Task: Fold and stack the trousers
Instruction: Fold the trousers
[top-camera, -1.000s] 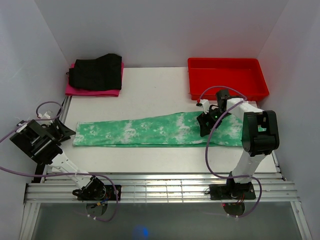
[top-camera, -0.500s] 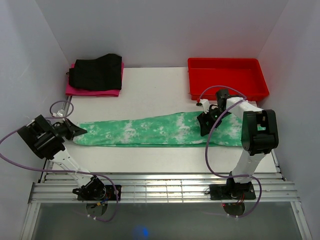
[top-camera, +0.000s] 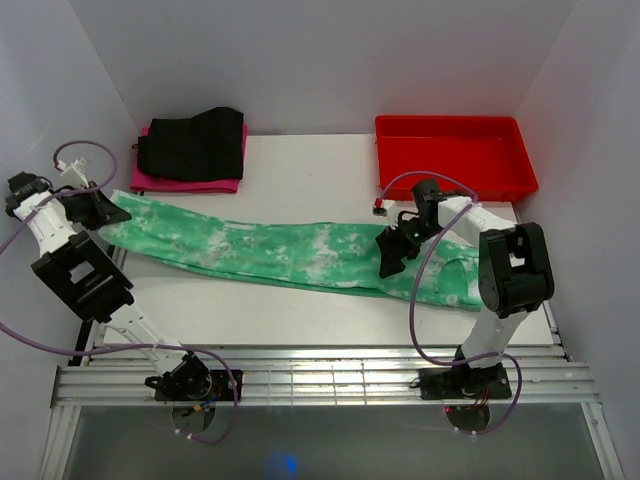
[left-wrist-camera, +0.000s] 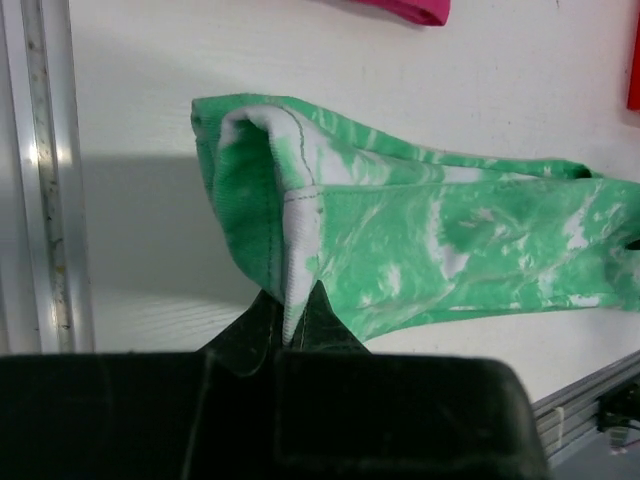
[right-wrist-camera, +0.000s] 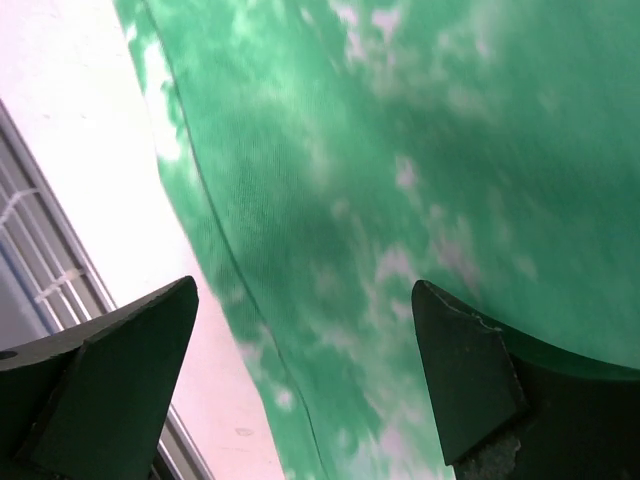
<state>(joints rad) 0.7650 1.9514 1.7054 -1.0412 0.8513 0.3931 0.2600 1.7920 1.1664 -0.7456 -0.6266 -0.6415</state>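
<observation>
We see a white tabletop (top-camera: 300, 170) inside a pale, plain-walled booth, with walls on the left, right and far sides. A grooved aluminium rail frame (top-camera: 320, 370) runs along the near edge and carries the 2 arm bases.

The bright green tie-dye fabric trousers (top-camera: 280, 255) lie stretched across the middle of the table. They run from the far left edge down to the near right, with the waist end flat by the right arm.

The left gripper (top-camera: 105, 208) is pinched tight on the trousers' cuff hem at the left edge. In the left wrist view the fabric bunches above the closed fingertips (left-wrist-camera: 318, 300) and casts a shadow on the white surface.

The right gripper (top-camera: 388, 255) hangs over the trousers' right part with its 2 fingers spread wide and nothing between them.

A shallow red plastic tray (top-camera: 450, 190) sits at the far right corner. At the far left corner a folded black garment (top-camera: 190, 140) rests on a folded pink garment (top-camera: 185, 183), just beyond the held cuff. Purple cables (top-camera: 420, 300) loop from both arms.
</observation>
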